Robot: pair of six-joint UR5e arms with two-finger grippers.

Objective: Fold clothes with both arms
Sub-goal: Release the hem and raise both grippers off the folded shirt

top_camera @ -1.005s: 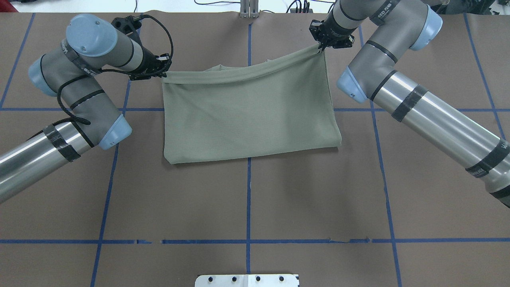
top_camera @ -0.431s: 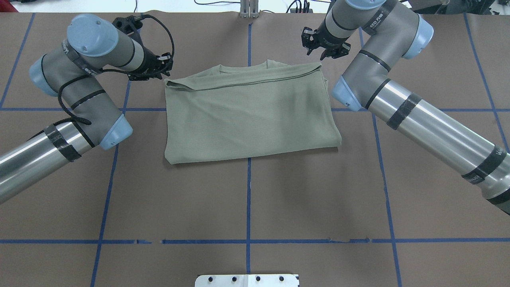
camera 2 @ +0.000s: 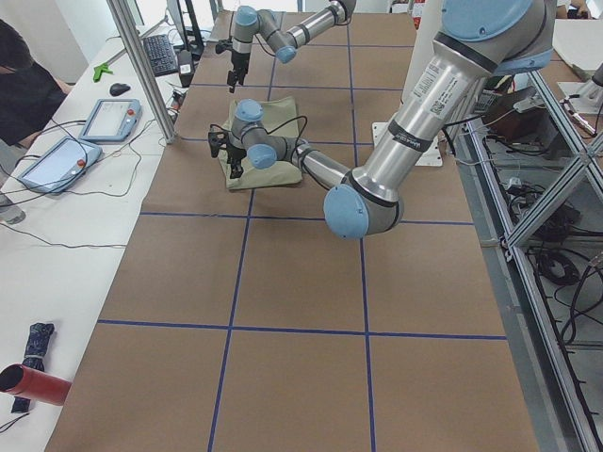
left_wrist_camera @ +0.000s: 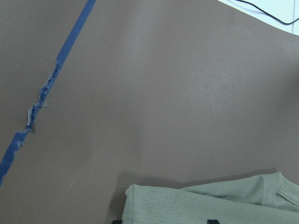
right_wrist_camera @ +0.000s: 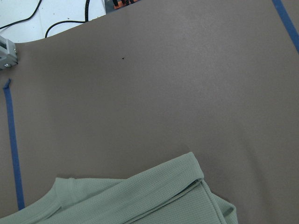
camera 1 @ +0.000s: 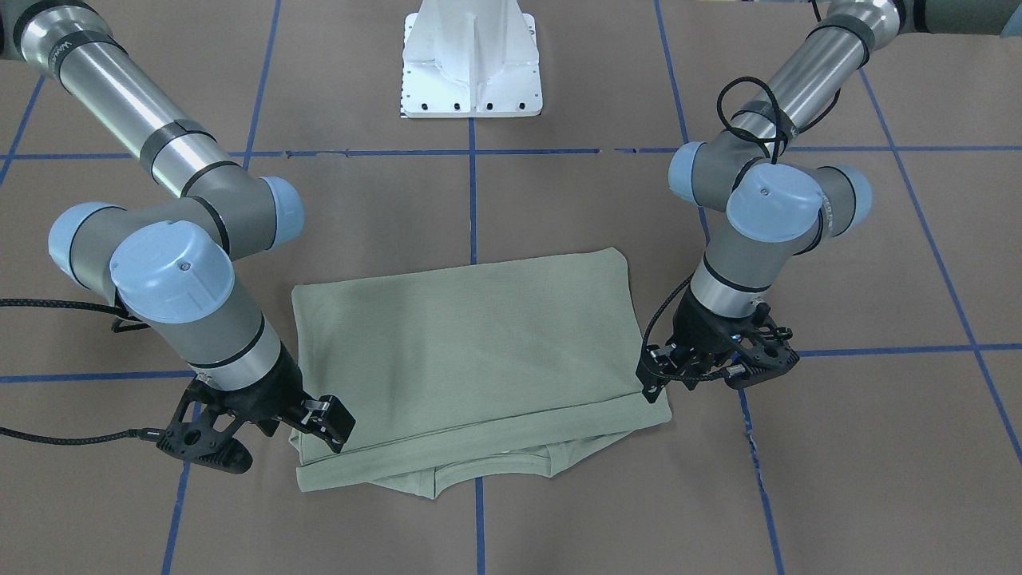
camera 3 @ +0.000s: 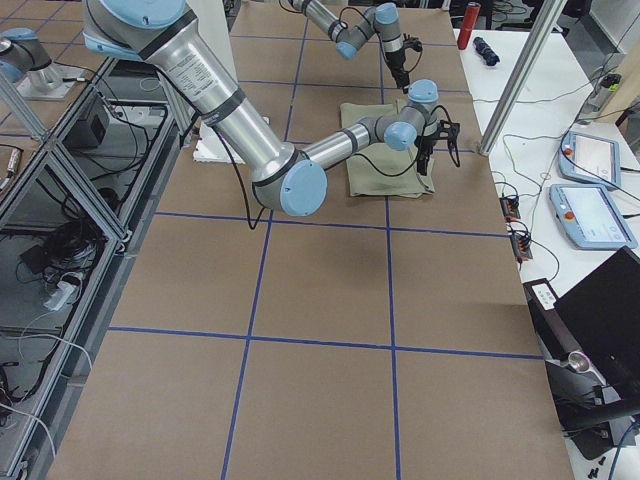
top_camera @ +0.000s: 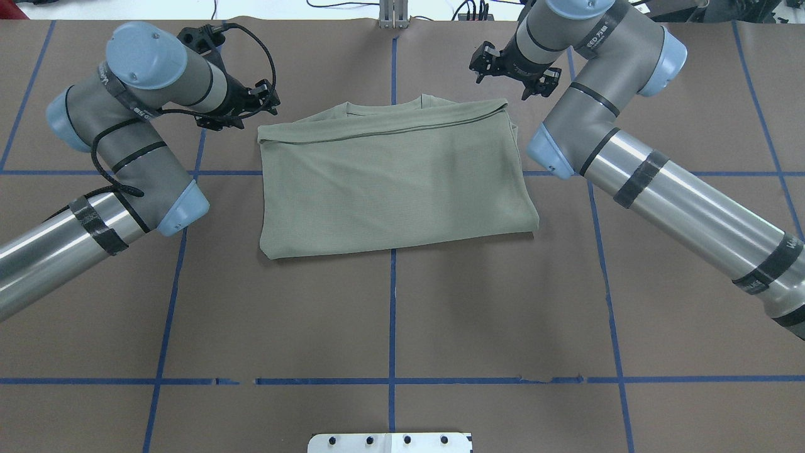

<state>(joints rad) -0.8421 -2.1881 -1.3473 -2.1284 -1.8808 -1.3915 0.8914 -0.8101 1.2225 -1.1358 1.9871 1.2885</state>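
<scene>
Lying: pale sage-green long-sleeve knit shirt (top_camera: 396,182), folded to a rough rectangle, flat on the brown paper-covered worktop (top_camera: 283,314) with its blue tape grid (top_camera: 392,302), in the far middle. The round neckline (top_camera: 385,104) peeks out from under the top layer at the far edge.
Left arm (top_camera: 135,151): silver-grey tube, light blue joint caps. Jaws spread apart, holding nothing, just beside the shirt's far left corner; contact with the cloth cannot be told.
Right arm (top_camera: 679,201): same build. Jaws spread wide, empty, near the far right corner and clear of the cloth.
Handling (judged): light, soft, limp knit with no stiffness. It will sag between two holds. The stacked layers may slide or splay. Not fragile.
Where to grip (judged): pinch through all layers at two neighbouring corners, one arm per corner, and lift level together.
Risk (judged): catching only the top layer would open the fold.
</scene>
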